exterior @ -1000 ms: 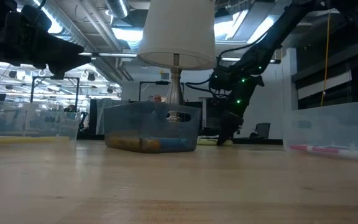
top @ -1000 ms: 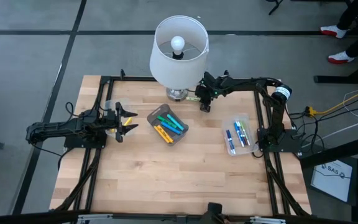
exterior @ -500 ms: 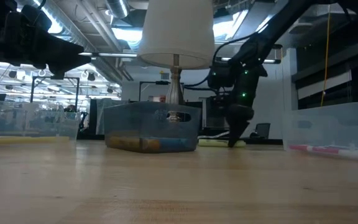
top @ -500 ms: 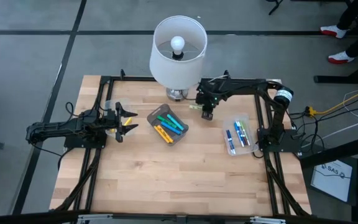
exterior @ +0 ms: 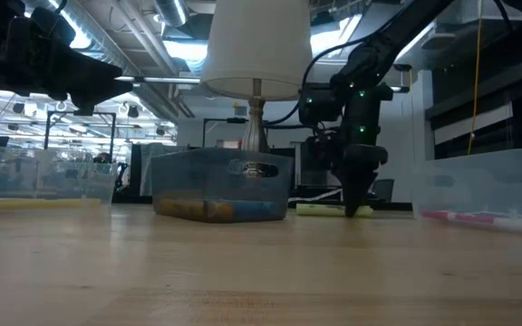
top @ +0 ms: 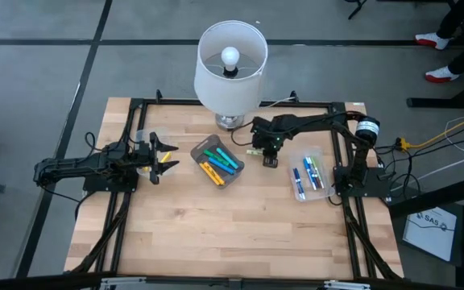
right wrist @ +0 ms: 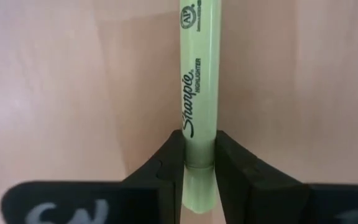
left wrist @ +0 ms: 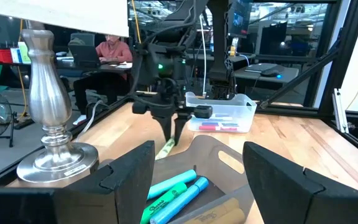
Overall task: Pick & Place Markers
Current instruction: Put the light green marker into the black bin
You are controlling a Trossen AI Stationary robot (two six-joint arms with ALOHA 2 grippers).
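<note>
One yellow highlighter [right wrist: 197, 93], pinched near its end by the right gripper [top: 270, 158] beside the lamp [top: 230, 64], could pivot loose when lifted.

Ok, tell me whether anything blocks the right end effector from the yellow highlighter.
Nothing visible does: the right end effector is already shut on the yellow highlighter, which lies on the table beside the lamp base.

Right end effector [right wrist: 199, 163] clamped on pale yellow-green highlighter [right wrist: 196, 81], one dark finger [right wrist: 166, 163] pressed to each side of barrel near its close end. Barrel runs straight away from camera, black "Sharpie" lettering along it. Light wooden table [right wrist: 61, 81] fills background behind highlighter. Whether highlighter touches table: yes.
</note>
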